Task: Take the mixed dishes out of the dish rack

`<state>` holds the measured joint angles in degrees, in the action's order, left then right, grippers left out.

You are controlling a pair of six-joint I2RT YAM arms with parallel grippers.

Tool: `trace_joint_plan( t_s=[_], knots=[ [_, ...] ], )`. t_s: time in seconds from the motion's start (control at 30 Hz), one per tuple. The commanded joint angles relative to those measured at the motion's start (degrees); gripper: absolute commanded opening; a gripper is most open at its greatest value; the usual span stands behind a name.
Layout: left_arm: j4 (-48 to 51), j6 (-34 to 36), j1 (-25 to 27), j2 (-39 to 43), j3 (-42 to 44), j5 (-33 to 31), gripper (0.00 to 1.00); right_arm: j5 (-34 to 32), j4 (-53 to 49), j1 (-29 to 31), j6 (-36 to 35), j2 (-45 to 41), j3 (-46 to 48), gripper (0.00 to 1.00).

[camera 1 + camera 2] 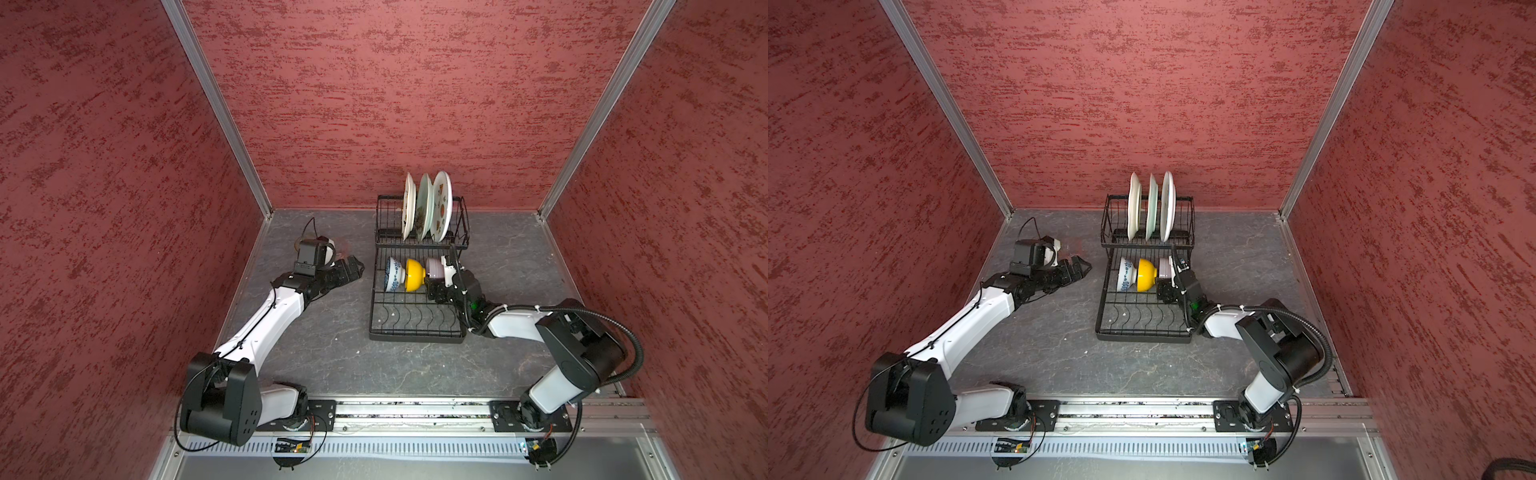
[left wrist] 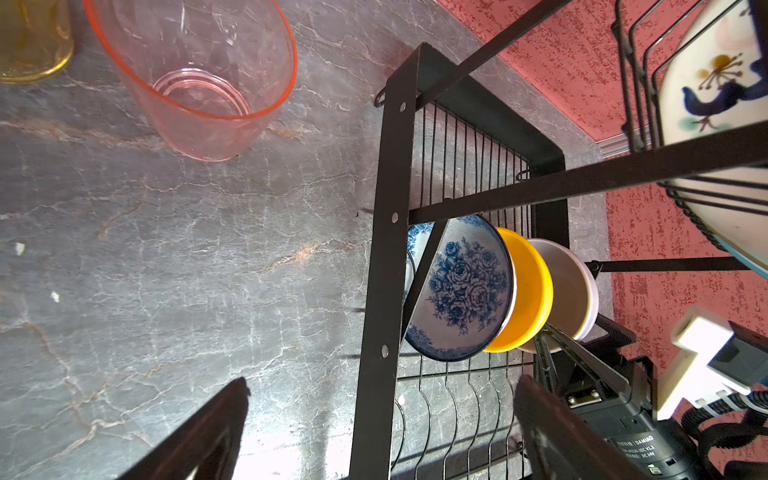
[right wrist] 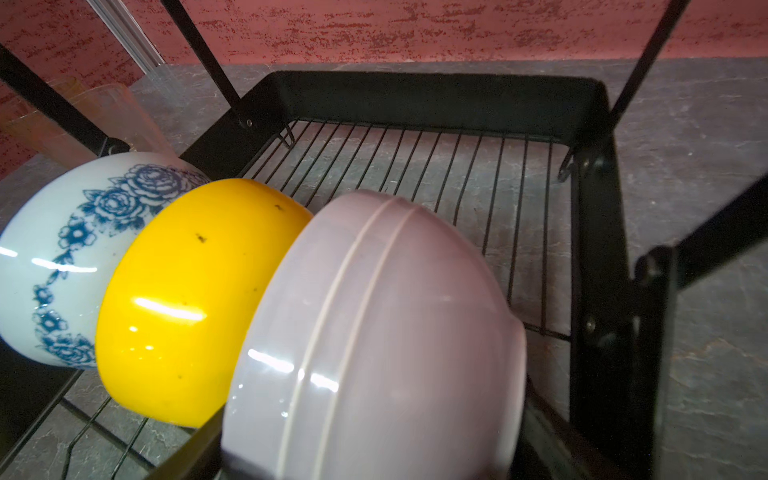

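1. The rack (image 1: 415, 336) stands mid-table (image 1: 332, 353) towards the back wall, with three plates (image 1: 424, 208) upright in its raised back tier.
2. The blue-white bowl (image 1: 395, 274), yellow bowl (image 1: 414, 274) and pink bowl (image 1: 434, 268) lean on edge in a row on the front tier, each touching the next.
3. The right gripper (image 3: 378, 444) has a finger on each side of the pink bowl. I cannot tell whether they pinch it.
4. The left gripper (image 2: 382, 390) is spread wide and empty, low over the table left of the rack.
5. A pink glass (image 2: 199, 83) and an amber glass (image 2: 33, 41) sit on the table near it, outside the rack.
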<state>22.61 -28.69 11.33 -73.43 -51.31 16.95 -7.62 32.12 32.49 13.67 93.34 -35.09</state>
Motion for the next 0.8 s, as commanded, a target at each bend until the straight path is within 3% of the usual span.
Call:
trace_joint_plan(
  t_s=[0.0, 0.33, 0.77],
  knots=[
    [-1.23, 0.30, 0.36, 0.22, 0.64, 0.99, 1.00, 0.52, -1.93, -0.57, -1.41, 1.48, -0.24, 0.79],
    [-2.07, 0.22, 0.36, -1.05, 1.03, 1.34, 1.00, -2.25, -1.44, -0.26, -3.74, 0.82, 0.12, 0.69],
    [-2.66, 0.21, 0.36, -1.15, 0.96, 1.96, 1.00, -17.82, 0.61, 5.27, -8.93, -0.16, -0.21, 0.62]
  ],
)
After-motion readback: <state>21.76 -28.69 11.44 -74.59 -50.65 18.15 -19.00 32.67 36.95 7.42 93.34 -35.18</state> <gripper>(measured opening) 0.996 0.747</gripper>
